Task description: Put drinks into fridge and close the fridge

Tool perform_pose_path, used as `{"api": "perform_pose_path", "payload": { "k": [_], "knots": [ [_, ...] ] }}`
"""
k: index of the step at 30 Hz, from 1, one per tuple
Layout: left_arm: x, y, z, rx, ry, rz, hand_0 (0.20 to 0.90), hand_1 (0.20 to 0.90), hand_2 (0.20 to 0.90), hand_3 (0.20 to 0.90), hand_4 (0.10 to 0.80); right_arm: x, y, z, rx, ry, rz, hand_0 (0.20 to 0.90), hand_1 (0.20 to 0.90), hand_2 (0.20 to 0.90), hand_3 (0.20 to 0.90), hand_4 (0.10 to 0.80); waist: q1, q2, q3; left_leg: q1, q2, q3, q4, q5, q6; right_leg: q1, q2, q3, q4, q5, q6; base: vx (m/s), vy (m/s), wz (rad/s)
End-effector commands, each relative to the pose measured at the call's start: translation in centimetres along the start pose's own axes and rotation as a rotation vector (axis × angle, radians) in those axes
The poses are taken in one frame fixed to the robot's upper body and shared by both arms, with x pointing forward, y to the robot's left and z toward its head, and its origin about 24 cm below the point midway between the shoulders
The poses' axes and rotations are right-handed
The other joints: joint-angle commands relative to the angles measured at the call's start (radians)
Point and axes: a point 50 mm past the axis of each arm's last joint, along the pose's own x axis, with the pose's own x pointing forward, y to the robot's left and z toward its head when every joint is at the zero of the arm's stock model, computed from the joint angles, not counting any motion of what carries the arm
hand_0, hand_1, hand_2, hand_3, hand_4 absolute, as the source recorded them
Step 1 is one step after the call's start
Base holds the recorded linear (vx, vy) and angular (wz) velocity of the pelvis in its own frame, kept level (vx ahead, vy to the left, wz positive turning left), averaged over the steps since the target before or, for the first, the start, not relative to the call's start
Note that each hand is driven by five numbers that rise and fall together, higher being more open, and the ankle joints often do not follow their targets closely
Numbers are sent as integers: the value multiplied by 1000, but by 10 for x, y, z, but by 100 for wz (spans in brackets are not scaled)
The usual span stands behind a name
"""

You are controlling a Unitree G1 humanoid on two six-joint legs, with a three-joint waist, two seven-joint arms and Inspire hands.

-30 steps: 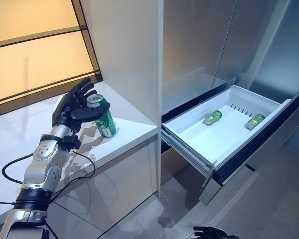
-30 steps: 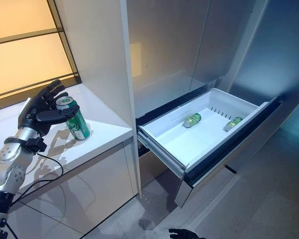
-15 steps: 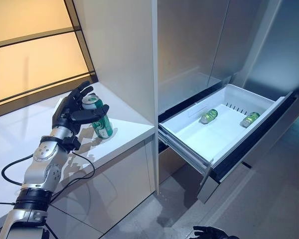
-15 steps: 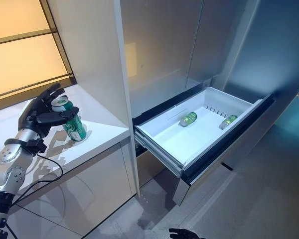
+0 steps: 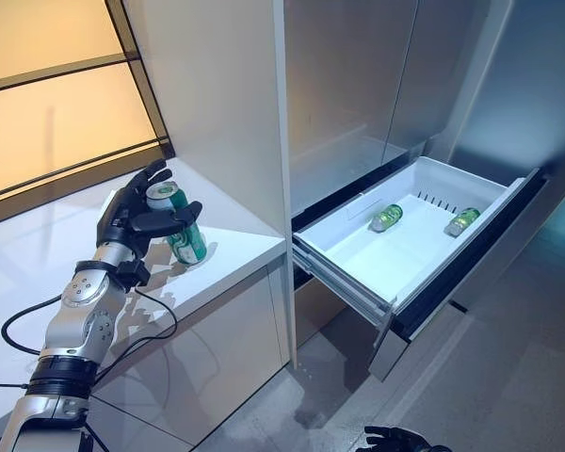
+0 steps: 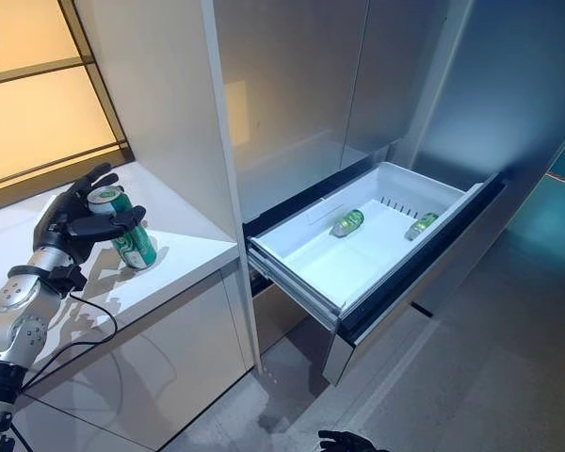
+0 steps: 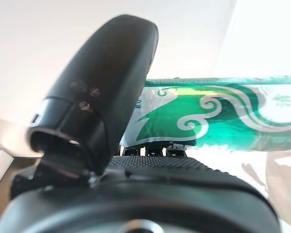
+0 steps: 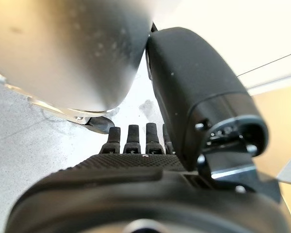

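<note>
A green can (image 5: pixel 182 229) stands upright on the white counter (image 5: pixel 235 247), left of the fridge. My left hand (image 5: pixel 132 215) is around it, with the thumb across its front and the fingers behind it. In the left wrist view the can (image 7: pixel 218 116) lies right against the palm, past the thumb (image 7: pixel 102 92). The fridge's white drawer (image 5: pixel 344 266) is pulled open, and two green cans (image 5: pixel 386 217) (image 5: pixel 460 222) lie inside at its back. My right hand (image 5: pixel 395 439) hangs low near the floor with relaxed fingers (image 8: pixel 133 136).
A tall white cabinet panel (image 5: pixel 226 104) rises between the counter and the fridge. The grey fridge doors (image 5: pixel 358 85) above the drawer are closed. The drawer's dark front (image 5: pixel 471 264) juts out over the grey floor (image 5: pixel 490 386).
The camera has turned, so the whole scene sits further left. My left hand stays at the can, with the thumb still across it.
</note>
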Motion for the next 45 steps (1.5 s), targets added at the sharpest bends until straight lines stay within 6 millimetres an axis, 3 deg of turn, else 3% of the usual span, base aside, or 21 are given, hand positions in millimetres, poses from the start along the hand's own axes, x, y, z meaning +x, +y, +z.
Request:
{"api": "perform_pose_path", "payload": {
  "k": [1,18,19,20,22,23,29,33,37,39,42,43,44,45],
  "knots": [
    [29,-13,86,58,-305,-58,900,900,900,900,800,-6,-10,-19,-13,80,-5,900,900,900,900,800,-13,22,-19,16,-34,17,41,-110,14,17,-2,12,103,-153,57,16,5,-8],
    [29,-16,86,16,-326,-63,900,900,900,900,800,-6,-10,-21,-14,84,-10,900,900,900,900,800,-18,21,-17,16,-34,24,51,-116,17,13,-4,13,113,-154,57,2,1,0],
    [28,-17,86,14,-328,-66,806,806,806,790,690,-6,-10,-20,-14,84,-10,900,900,900,900,800,-18,20,-16,16,-34,24,51,-116,17,13,-4,14,114,-155,56,0,0,0],
    [28,-17,86,14,-330,-67,594,594,594,543,443,-6,-10,-20,-14,84,-11,900,900,900,900,800,-19,20,-16,16,-35,24,51,-116,17,13,-3,14,115,-155,56,0,0,0],
    [29,-18,86,22,-332,-70,328,328,328,233,133,-7,-10,-20,-14,81,-13,900,900,900,900,800,-19,19,-15,15,-35,23,53,-117,18,13,-4,14,116,-156,56,0,0,0],
    [29,-19,86,27,-333,-70,300,300,300,200,100,-7,-10,-20,-15,81,-14,900,900,900,900,800,-20,19,-15,15,-35,24,53,-118,18,12,-4,14,116,-156,57,0,0,0],
    [28,-19,87,30,-345,-69,300,300,300,200,100,-7,-10,-18,-11,58,-9,900,900,900,900,800,-21,17,-15,15,-37,19,52,-117,19,10,-3,19,118,-156,56,0,0,0],
    [26,-26,94,9,-398,-111,300,300,300,200,100,-5,-10,4,-28,-78,7,900,900,900,900,800,-22,15,-14,14,-38,17,53,-118,20,8,-3,20,120,-154,56,4,-2,-3],
    [20,-50,108,-14,-486,-229,300,300,300,200,100,-9,-2,57,-136,-329,49,900,900,900,900,800,-24,10,-11,11,-38,15,54,-115,22,6,-5,18,121,-150,56,0,0,0],
    [18,-57,111,-17,-506,-265,300,300,300,200,100,-12,4,74,-146,-394,72,900,900,900,900,800,-26,8,-10,11,-38,13,53,-113,22,5,-6,18,121,-149,56,0,0,0],
    [11,-79,115,-38,-548,-400,300,300,300,200,100,-35,34,128,-216,-654,200,900,900,900,900,800,-38,3,-7,9,-38,11,46,-105,20,2,-9,11,120,-146,57,-28,-18,-1],
    [9,-85,112,-44,-553,-442,408,408,408,326,226,-45,44,142,-231,-725,241,900,900,900,900,800,-42,1,-5,9,-38,11,45,-102,19,2,-10,9,120,-144,58,-32,-14,-1],
    [8,-86,111,-45,-554,-447,408,408,408,326,226,-47,45,144,-231,-732,246,900,900,900,900,800,-42,1,-5,9,-38,11,44,-101,19,2,-10,9,119,-144,58,-35,-11,-1],
    [3,-91,106,-40,-569,-503,415,415,415,335,235,-63,49,160,-256,-833,296,900,900,900,900,800,-44,-1,-2,9,-38,12,41,-98,18,2,-10,6,118,-141,59,0,0,0]
  ]
}}
